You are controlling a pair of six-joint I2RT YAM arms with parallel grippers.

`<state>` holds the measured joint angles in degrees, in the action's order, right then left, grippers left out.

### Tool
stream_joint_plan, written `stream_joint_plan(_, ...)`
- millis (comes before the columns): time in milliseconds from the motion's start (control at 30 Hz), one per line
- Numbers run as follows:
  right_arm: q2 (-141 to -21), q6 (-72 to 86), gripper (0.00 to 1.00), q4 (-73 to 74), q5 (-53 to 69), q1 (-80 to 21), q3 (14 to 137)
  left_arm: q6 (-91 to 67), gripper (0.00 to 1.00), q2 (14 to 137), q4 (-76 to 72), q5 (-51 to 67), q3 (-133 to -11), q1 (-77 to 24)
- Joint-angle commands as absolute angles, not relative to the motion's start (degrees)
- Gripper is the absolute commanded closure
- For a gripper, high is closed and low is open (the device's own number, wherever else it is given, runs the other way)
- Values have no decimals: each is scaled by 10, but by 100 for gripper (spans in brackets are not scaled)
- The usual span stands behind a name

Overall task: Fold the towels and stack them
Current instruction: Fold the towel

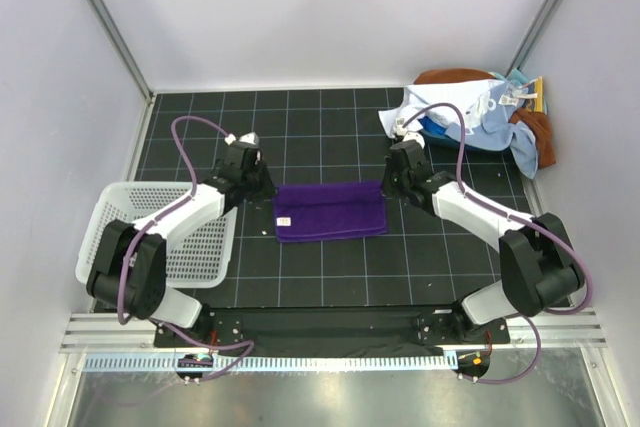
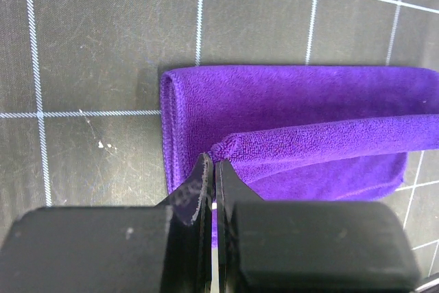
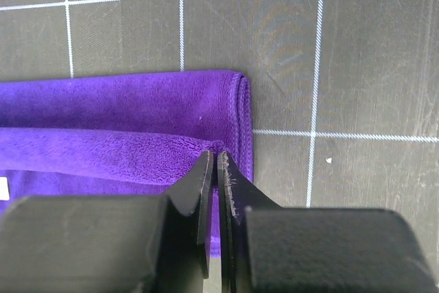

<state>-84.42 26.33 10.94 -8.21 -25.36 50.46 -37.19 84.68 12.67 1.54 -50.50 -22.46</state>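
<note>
Black grid table (image 1: 330, 137), dark purple towel (image 1: 330, 212) sitting mid-table; left fingers (image 2: 197, 186) and right fingers (image 3: 200, 180) each pinched shut on what looks like its top-layer corners. Carry both level, land edges flush.

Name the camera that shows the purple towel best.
Top external: the whole purple towel shows between the arms. In each wrist view it runs out of frame and behind the end effector pinching it: left end effector at its left end, right end effector at its right.
</note>
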Motion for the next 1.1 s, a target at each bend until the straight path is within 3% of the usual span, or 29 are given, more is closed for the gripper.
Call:
stream_joint_plan(0, -804, 272, 99, 97, -102, -254, 489, -370, 100, 816, 119, 5, -498, -229)
stream_joint_plan(900, -793, 288, 99, 93, -89, -276, 420, -374, 98, 811, 133, -11, -435, -268)
stream_joint_plan(1000, -796, 288, 93, 96, -84, -278, 418, -378, 89, 813, 137, -8, -433, -268)
stream_joint_plan(1067, -790, 288, 79, 102, -84, -282, 419, -380, 82, 808, 141, -2, -435, -269)
